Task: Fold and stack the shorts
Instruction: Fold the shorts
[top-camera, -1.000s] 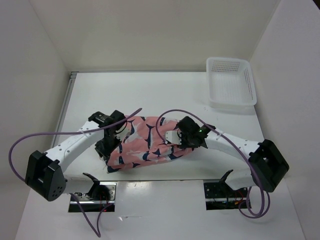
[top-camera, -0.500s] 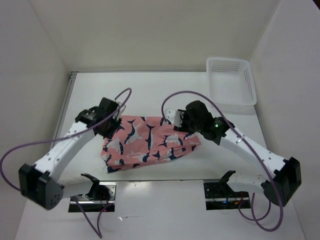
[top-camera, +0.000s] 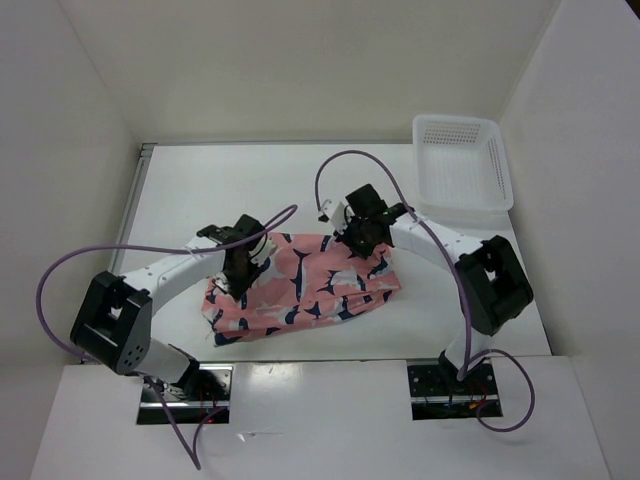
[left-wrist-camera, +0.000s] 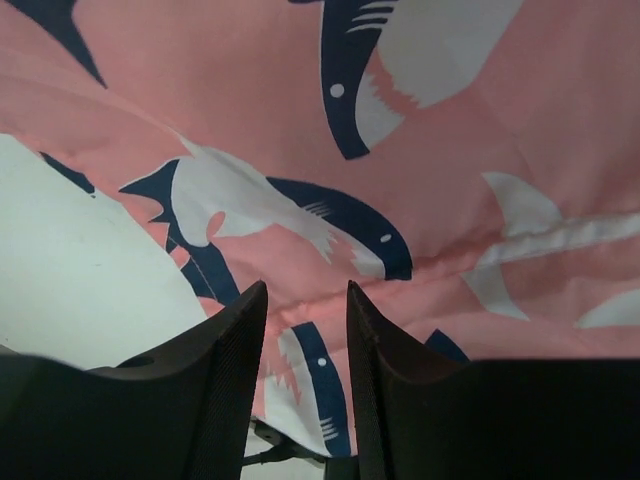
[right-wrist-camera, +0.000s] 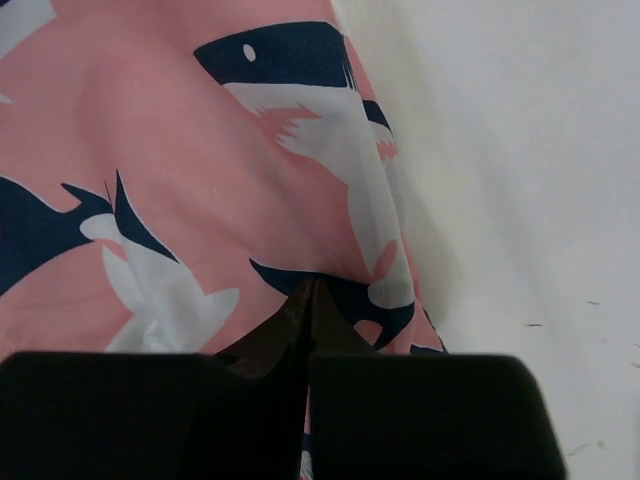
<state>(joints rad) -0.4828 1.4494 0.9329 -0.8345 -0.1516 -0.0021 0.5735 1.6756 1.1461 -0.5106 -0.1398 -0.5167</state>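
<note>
Both arms have dropped onto the shorts (top-camera: 300, 292), whose long axis runs left-right: left claw (left-wrist-camera: 305, 290) narrowly parted over the left end, right claw (right-wrist-camera: 308, 285) shut at the right.

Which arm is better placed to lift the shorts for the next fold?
Left, probably. The right gripper is shut over the shorts near their right edge, fabric lying smooth beneath its tips. The left gripper sits over the cloth with jaws apart, holding nothing.

White table (top-camera: 300, 185), enclosed on three sides by plain white walls (top-camera: 300, 70) (light even); grey rail (top-camera: 131, 215) along its left edge.
</note>
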